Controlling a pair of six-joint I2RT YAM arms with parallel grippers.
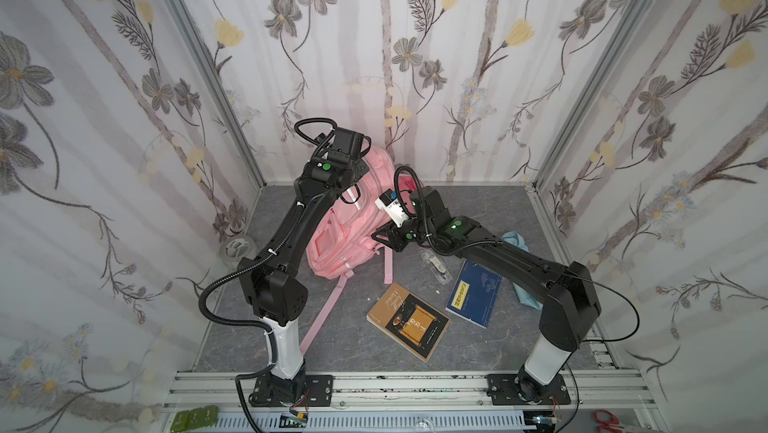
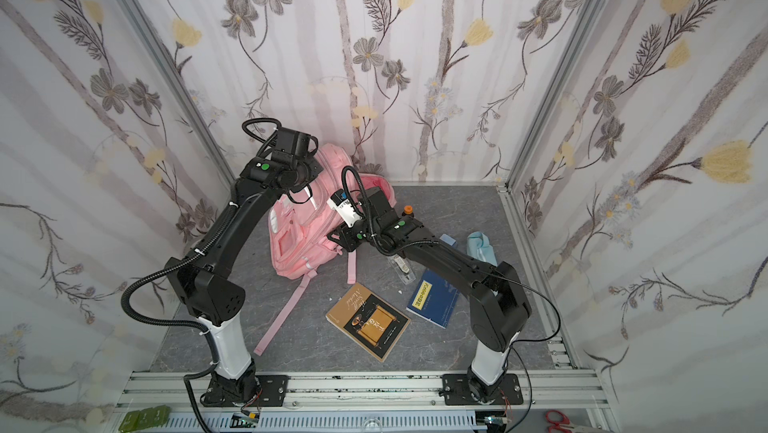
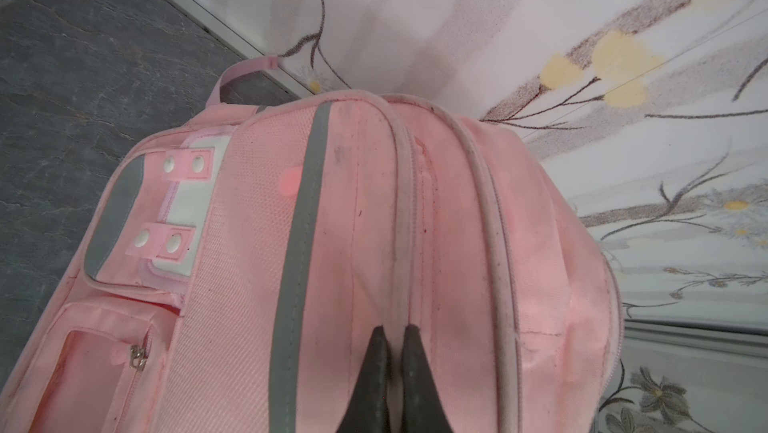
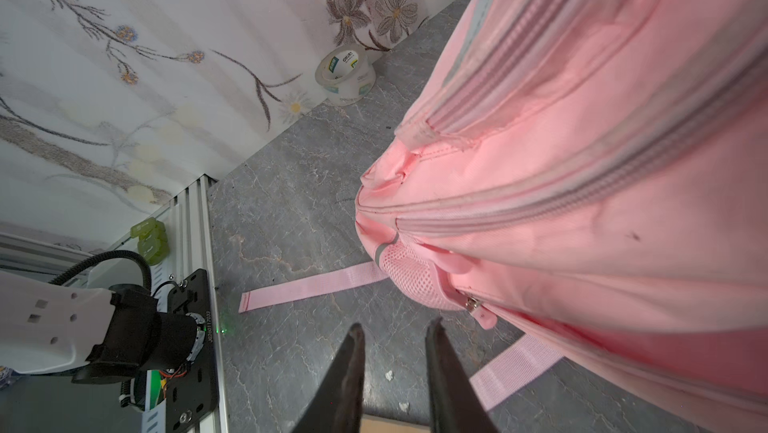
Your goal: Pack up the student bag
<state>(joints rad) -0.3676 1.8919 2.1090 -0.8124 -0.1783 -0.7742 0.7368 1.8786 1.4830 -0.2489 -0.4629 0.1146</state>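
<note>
Tape roll [image 4: 345, 75]: clear tape by the wall, well ahead of the right gripper [image 4: 395, 329]. The brand "deli" is printed in dark letters on its inner core, repeated beside green and yellow marks.
Left arm's base plate [image 4: 195, 327]: black plate off to one side of the right gripper. A small white serial along its edge reads about "J8260117033"; some digits are uncertain.
Brown book [image 1: 408, 320]: lies well behind the right gripper, towards the arm bases. It has a cursive gold title and characters on a scroll picture, too small to read.
Blue book [image 1: 473, 293]: beside the right arm, behind its gripper. A yellow label strip has dark characters, illegible.
</note>
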